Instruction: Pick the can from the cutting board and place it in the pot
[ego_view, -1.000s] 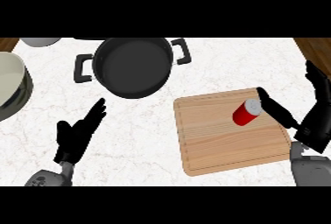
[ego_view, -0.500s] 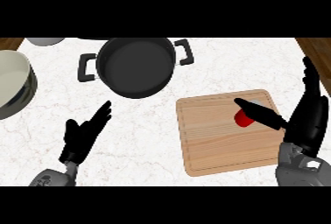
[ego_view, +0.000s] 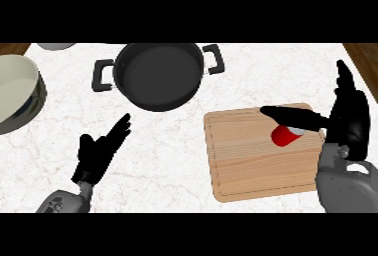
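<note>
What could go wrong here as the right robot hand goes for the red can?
The red can stands upright on the cutting board, so it may tip over. The right robot hand only has its thumb over it, not curled round. The pot sits far off, a long carry.

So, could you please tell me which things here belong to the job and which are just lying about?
Job: red can, cutting board, black pot, right hand.
Lying about: pale bowl at left edge, grey dish at top, resting left hand.
</note>
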